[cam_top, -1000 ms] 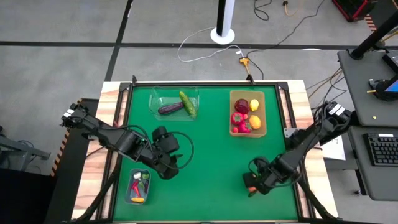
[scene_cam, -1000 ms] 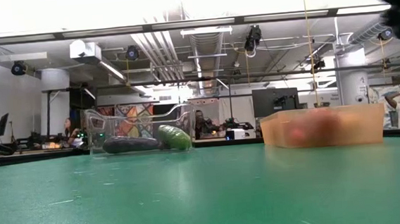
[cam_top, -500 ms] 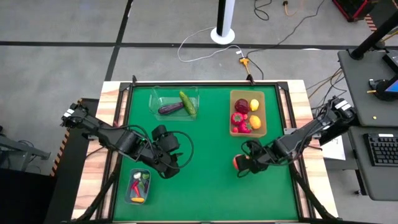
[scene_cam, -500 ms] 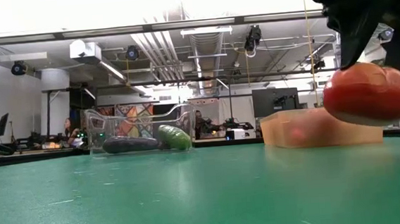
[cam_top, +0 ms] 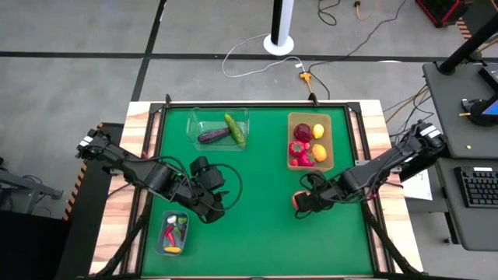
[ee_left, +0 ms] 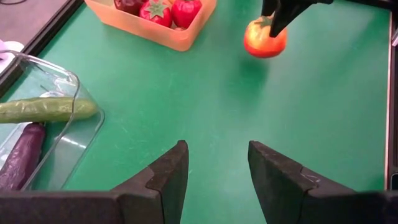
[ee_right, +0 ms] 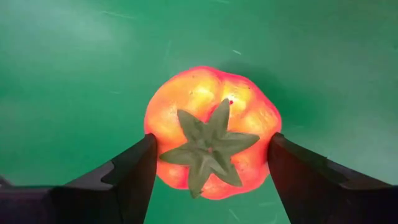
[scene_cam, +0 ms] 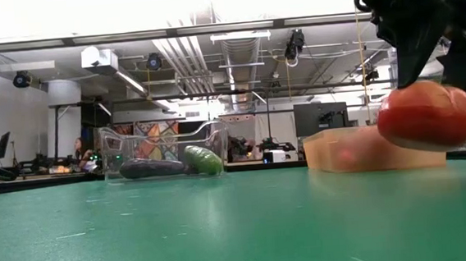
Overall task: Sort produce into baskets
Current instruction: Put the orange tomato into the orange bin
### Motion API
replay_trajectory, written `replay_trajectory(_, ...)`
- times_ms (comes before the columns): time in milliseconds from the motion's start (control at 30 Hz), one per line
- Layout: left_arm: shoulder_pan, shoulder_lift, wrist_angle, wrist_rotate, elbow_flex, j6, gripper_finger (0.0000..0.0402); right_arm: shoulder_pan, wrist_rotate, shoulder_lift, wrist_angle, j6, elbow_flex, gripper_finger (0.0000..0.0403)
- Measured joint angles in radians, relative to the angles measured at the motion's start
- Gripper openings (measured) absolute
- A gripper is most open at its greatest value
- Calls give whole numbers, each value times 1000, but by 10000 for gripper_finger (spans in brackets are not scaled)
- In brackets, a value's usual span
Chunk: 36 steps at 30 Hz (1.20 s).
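clear tub (cam_top: 219, 127) in the high view's upper centre-left with eggplant (cam_top: 212, 136) and cucumber (cam_top: 234, 128) inside, orange plastic tray (cam_top: 310, 142) to its right holding round fruits, small tub (cam_top: 173, 232) lower left, tomato (cam_top: 301, 201) below the tray, between the right gripper (cam_top: 303, 203) fingers

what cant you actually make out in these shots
- Small tub: in the high view its contents are too small to name; the other views do not show it.
- Orange plastic tray: in the low view it is blurred and partly behind the tomato; its fruits cannot be told apart there.
- Right gripper: cut off by the upper edge in the low view.
- Left gripper: its height above the table is unclear.
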Motion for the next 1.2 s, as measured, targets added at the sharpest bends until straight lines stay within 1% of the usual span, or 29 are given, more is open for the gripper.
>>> replay_trajectory(100, 0, 0, 0, 0, 0, -13, 150, 0, 12, -22, 4, -15, 9, 270)
replay_trajectory(233, 0, 0, 1, 9, 7, -51, 150, -11, 53, -79, 3, -23, 20, 269)
replay_trajectory(400, 0, 0, 4, 28, 48, -52, 150, -83, 111, -157, -3, -81, 40, 272)
replay_trajectory(500, 0, -1, 7, 27, 84, -26, 150, -179, 125, -193, -5, -164, 52, 271)
replay_trajectory(633, 0, -1, 7, 9, 126, 12, 150, -343, 122, -214, -6, -324, 82, 270)
replay_trajectory(733, 0, -1, 5, -6, 145, 25, 150, -478, 95, -215, -11, -445, 116, 272)
replay_trajectory(833, 0, -1, 5, -11, 148, 28, 150, -602, 63, -202, -53, -549, 160, 272)
replay_trajectory(933, 0, -1, 4, -10, 148, 25, 150, -703, 44, -178, -146, -623, 210, 270)
replay_trajectory(1033, 0, -1, 4, -10, 146, 18, 150, -785, 50, -146, -297, -668, 265, 270)
replay_trajectory(1133, 0, -1, 2, -11, 146, 17, 150, -853, 53, -95, -459, -694, 300, 272)
replay_trajectory(1200, 0, -1, -2, -21, 146, 17, 150, -881, 55, -65, -508, -729, 301, 273)
